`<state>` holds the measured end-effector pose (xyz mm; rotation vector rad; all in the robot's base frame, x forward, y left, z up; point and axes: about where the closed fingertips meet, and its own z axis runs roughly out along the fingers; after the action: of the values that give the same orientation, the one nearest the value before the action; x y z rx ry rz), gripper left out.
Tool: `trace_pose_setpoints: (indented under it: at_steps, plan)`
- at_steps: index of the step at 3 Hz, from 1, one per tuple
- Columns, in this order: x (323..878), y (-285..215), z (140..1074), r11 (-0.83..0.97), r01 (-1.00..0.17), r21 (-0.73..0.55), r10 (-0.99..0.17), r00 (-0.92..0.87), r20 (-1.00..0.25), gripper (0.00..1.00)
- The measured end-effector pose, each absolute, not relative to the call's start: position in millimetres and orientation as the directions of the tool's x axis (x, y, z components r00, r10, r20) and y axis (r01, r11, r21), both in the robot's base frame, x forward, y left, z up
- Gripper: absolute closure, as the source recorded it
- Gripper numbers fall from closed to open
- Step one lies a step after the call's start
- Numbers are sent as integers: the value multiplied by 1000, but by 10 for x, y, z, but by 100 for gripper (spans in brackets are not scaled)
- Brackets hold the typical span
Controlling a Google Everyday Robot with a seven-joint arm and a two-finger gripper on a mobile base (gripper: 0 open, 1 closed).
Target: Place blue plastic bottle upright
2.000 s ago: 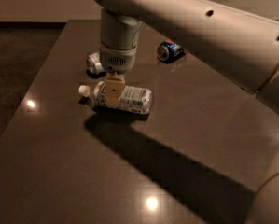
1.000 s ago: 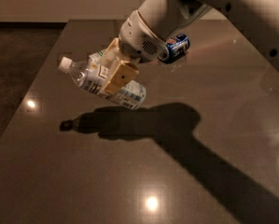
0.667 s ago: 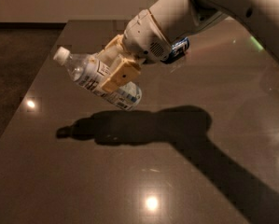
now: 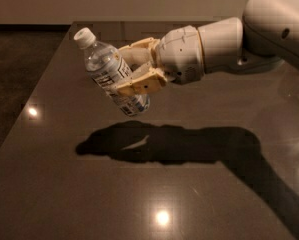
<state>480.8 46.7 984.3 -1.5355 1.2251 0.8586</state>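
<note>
Camera view shows the cream two-finger gripper [image 4: 123,70] in the air over the dark glossy tabletop [image 4: 89,194], its jaws clamped across the middle of the clear plastic water bottle [image 4: 103,64]. The bottle is off the surface and tilted. Its white screw cap [image 4: 84,35] points up and to the left, and its base hangs down and to the right, above the dark shadow [image 4: 164,144] on the table.

To do this step well, roll the wrist until the cap points straight up and the base faces the table squarely before you descend. Lower slowly, let the whole base land flat, and only then let go; a release with any lean would likely tip it. The grip sits about mid-body, which should leave the base free to land. The bottle is probably light and thin-walled, so squeeze no harder than needed, and draw the fingers away without brushing it.

The bottle is see-through, with a white and pale-blue label [image 4: 109,78] carrying dark print, partly hidden by the fingers. You cannot tell from this view whether it holds water.
</note>
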Motion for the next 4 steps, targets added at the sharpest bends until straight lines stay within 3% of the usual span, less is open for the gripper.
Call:
trace_pose_setpoints:
  at_steps: [1, 4]
  plan:
    - [4914, 327, 9843, 58, -956, -287, -212, 269, -940, 100]
    - [5199, 68, 9400, 180, -966, -185, -90, 171, -981, 100]
